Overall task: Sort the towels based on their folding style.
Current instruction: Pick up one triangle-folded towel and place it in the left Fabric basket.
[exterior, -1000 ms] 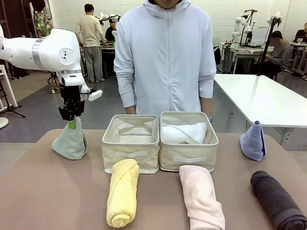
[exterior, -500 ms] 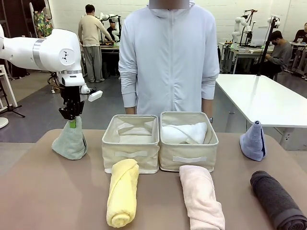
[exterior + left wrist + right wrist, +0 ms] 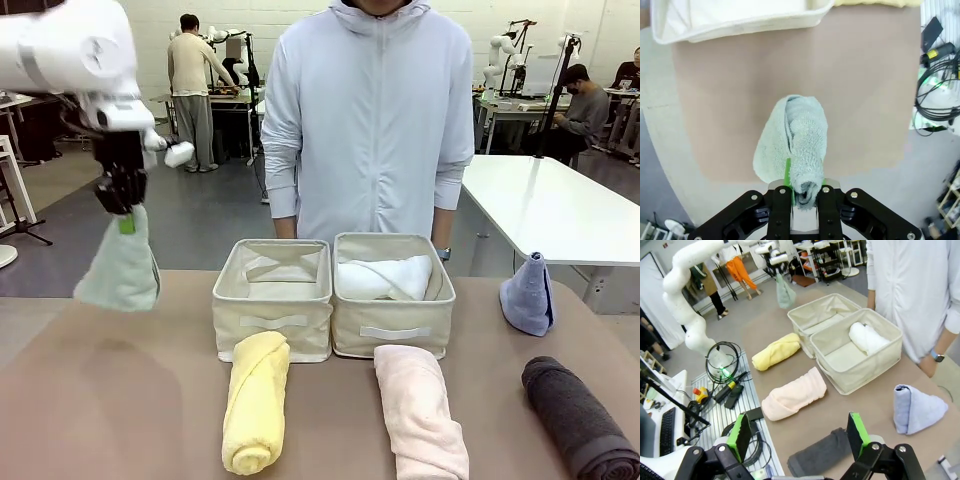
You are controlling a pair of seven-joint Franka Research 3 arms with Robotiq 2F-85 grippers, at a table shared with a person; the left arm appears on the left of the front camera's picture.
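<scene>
At upper left, the left jaws are holding the sage-green cone towel point(image 3: 120, 268) aloft, clamped on its tip; the right jaws are standing apart. Only the white roll point(image 3: 385, 278) is sitting in a bin point(image 3: 420, 310); four others are waiting.

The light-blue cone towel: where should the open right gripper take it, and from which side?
Probably at its narrow tip, coming down from above. The light-blue towel stands upright on a wide base and tapers to a top thin enough for jaws. The left gripper holds the green cone towel that way.
</scene>
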